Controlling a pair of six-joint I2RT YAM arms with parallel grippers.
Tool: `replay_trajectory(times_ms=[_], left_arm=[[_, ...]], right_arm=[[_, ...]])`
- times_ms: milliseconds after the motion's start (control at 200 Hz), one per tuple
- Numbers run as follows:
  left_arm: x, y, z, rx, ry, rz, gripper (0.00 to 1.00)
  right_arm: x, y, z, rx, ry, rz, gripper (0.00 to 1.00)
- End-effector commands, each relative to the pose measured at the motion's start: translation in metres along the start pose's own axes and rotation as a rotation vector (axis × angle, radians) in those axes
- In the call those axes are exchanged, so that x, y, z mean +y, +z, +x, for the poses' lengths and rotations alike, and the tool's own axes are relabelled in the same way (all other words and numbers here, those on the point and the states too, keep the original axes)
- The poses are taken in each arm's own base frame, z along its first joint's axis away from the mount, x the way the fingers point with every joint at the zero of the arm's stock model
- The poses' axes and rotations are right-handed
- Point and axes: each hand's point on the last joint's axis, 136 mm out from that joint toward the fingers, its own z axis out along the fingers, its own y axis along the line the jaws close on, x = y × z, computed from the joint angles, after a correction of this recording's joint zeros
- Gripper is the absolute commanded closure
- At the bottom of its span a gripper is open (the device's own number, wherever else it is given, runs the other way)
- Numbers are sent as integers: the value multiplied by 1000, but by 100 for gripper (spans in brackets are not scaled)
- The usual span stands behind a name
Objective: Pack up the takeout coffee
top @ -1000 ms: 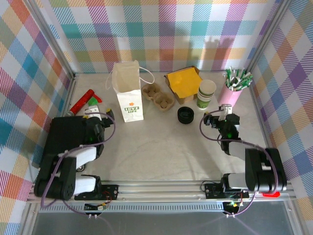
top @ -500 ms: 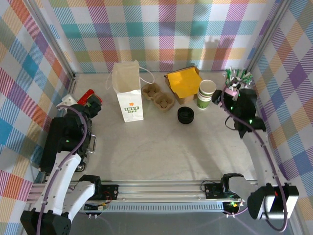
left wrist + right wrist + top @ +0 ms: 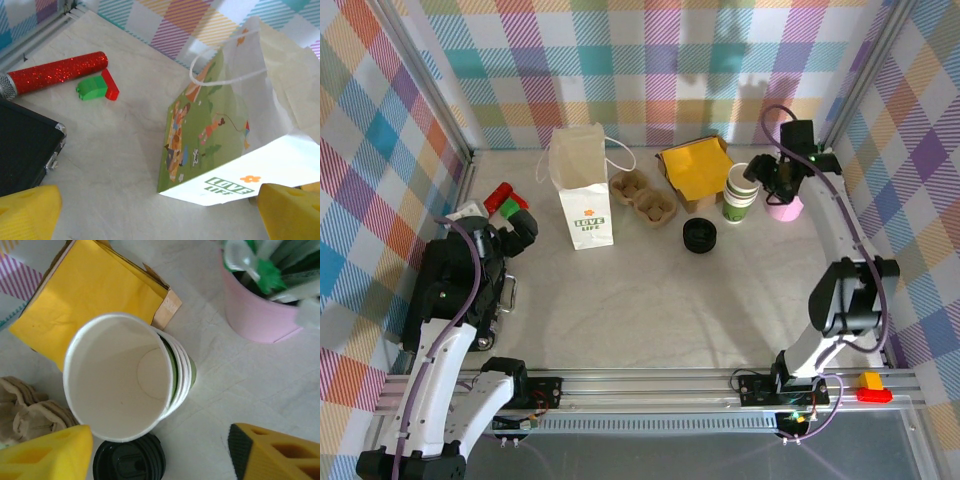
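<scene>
right gripper (image 3: 161, 434) hangs jaws apart over the open paper cup (image 3: 117, 375), holding nothing; black lid (image 3: 129, 460) just beside it on the pale marbled table (image 3: 650, 290). left gripper (image 3: 155, 210) gapes wide near the white bag (image 3: 210, 130); plaid walls (image 3: 650, 60) all round

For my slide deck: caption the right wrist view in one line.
Right gripper open over the empty paper cup, black lid near it, pink cup of sticks alongside.

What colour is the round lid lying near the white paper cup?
Black. The round lid shows best in the top external view.
</scene>
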Motion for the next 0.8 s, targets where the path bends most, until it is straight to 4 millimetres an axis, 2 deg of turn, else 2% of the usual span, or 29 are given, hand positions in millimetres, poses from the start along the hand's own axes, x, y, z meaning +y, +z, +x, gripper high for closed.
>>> replay_trajectory(times_ms=[0, 170, 340, 420, 560, 795], left_arm=[[-11, -7, -1, 21, 24, 47, 0], [-14, -7, -5, 14, 26, 51, 0], [-14, -9, -8, 4, 30, 47, 0], [-14, -9, -8, 3, 29, 48, 0], [-15, -9, -8, 5, 28, 56, 0], [-18, -8, -7, 13, 22, 69, 0]], right_arm=[[2, 2, 1, 28, -5, 43, 32], [1, 25, 2, 61, -11, 101, 37], [-2, 36, 3, 71, -13, 123, 44], [-2, 40, 3, 75, -13, 127, 51], [-2, 39, 2, 68, -23, 127, 61], [0, 25, -9, 31, -50, 137, 77]])
